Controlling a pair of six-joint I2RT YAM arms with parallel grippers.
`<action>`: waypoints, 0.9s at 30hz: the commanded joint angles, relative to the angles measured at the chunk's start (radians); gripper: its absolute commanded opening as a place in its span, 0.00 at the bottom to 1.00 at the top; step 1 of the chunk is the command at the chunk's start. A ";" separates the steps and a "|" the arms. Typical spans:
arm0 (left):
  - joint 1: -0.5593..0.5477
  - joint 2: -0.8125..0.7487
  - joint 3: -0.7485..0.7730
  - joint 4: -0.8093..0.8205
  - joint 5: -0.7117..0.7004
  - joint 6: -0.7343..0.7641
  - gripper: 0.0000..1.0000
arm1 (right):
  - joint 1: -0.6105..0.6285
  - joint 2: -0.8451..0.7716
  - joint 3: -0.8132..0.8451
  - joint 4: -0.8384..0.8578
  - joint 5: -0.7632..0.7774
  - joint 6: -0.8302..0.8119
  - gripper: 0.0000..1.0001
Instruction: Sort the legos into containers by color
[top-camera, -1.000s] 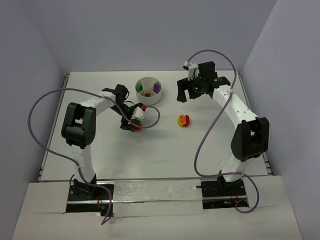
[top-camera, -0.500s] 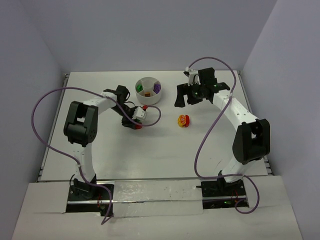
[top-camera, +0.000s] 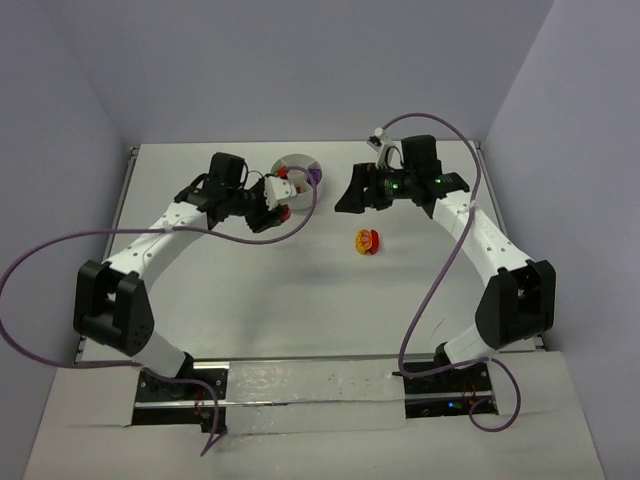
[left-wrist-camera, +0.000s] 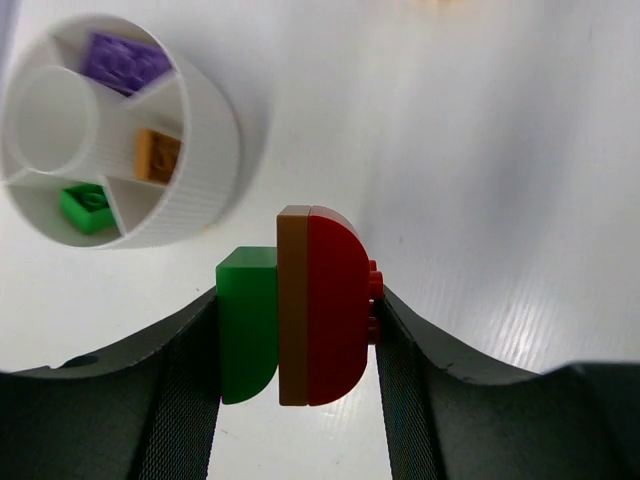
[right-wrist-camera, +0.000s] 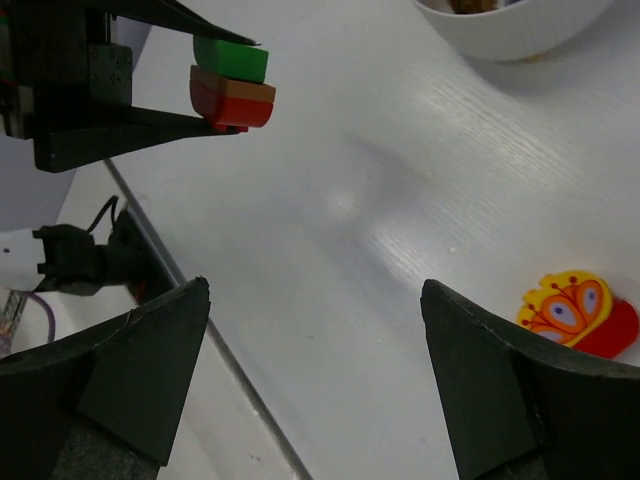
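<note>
Left hand (left-wrist-camera: 300, 295) clamps a 3-brick stack (left-wrist-camera: 322, 310), green, brown, red, just beside the white bowl (left-wrist-camera: 205, 130); right hand (right-wrist-camera: 315, 350), open, should pull 1 brick off first.

Robot lab test cell, white table (top-camera: 320, 300) boxed by plain pale walls (top-camera: 300, 70), left arm (top-camera: 150, 245) and right arm (top-camera: 480, 235) bolted on, trailing purple cables (top-camera: 90, 237)

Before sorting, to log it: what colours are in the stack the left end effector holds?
Stack: green, brown, red; left wrist view.
</note>
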 joint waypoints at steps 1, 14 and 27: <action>-0.061 -0.100 -0.030 0.128 -0.098 -0.336 0.00 | 0.068 -0.029 0.045 0.040 -0.077 0.030 0.93; -0.188 -0.171 -0.017 0.138 -0.210 -0.495 0.00 | 0.164 0.095 0.127 0.073 -0.170 0.131 0.88; -0.216 -0.172 0.015 0.152 -0.198 -0.506 0.00 | 0.130 0.219 0.143 0.152 -0.271 0.290 0.80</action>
